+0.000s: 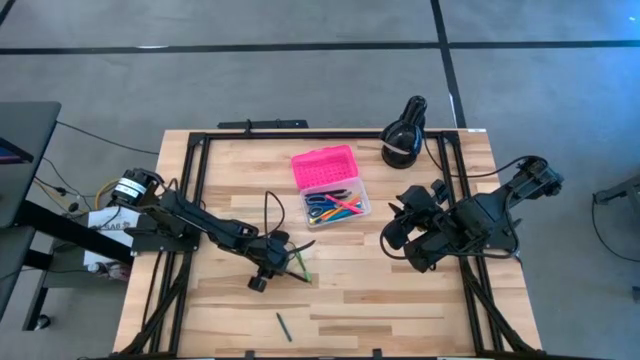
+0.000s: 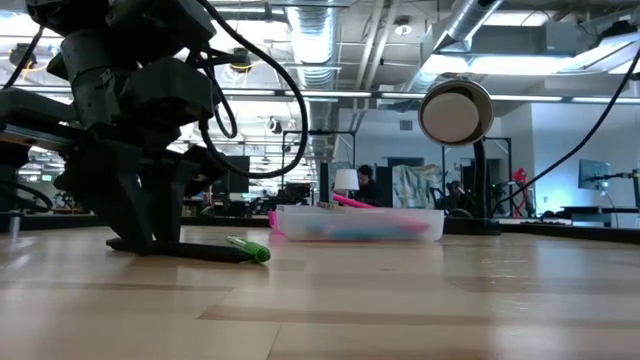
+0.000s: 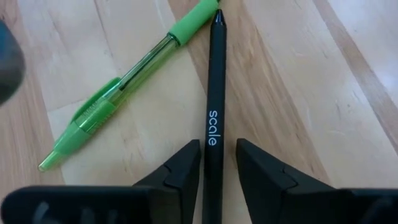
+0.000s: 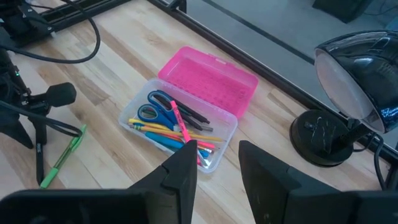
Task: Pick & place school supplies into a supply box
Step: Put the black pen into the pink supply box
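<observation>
We see the left gripper down on the worktop, fingers slightly parted astride a black pen — green pen beside it. Supply box lies at twelve o'clock; right gripper hovers open.

- You have a light wooden table of butcher-block planks, framed by black rails.
- At about 12 o'clock from the table's centre lies the supply box, its pink lid open and the clear base holding pens and blue-handled scissors.
- At about 1 o'clock, near the far edge, stands the black lamp.
- At about 8 o'clock, a green pen and a black pen marked "scale" lie with their tips nearly touching.
- At about 6 o'clock, near the front edge, lies a dark pencil, alone.
</observation>
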Robot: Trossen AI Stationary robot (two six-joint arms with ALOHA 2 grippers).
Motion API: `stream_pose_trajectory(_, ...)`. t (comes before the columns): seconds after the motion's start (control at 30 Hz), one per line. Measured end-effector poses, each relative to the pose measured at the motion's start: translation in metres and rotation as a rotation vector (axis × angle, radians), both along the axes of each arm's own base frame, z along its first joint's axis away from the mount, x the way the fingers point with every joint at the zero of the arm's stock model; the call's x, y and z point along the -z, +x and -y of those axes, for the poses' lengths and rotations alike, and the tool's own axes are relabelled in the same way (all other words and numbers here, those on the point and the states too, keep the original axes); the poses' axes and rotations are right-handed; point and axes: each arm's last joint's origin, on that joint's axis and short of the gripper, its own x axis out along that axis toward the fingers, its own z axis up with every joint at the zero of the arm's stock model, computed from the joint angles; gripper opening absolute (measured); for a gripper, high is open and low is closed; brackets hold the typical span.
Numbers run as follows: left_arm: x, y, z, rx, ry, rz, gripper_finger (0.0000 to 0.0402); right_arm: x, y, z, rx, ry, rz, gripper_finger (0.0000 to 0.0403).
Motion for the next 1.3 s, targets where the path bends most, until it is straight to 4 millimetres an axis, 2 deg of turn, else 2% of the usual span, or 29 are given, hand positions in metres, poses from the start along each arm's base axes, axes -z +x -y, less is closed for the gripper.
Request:
stream_pose_trajectory(0.43, 0.0, -0.001, -0.001, -0.027, 0.021, -0.013, 0.0053, 0.0, 0.0, 0.0, 0.0, 0.0, 0.0, 0.0111)
stream_pose_trajectory(0.6, 0.001, -0.003, -0.001, 0.017, 0.017, -0.042, 0.0039, 0.0, 0.0, 0.0, 0.0, 0.0, 0.0, 0.0111)
stream_pose_trajectory(1.03, 0.002, -0.007, 0.004, 0.036, 0.028, -0.068, 0.0036, 0.0, 0.0, 0.0, -0.001, -0.001, -0.001, 0.0111)
stream_pose_trajectory(1.3, -0.009, 0.003, 0.009, 0.066, 0.0, -0.046, 0.0033, 0.0, 0.0, 0.0, -0.006, 0.0, -0.007, 0.0111)
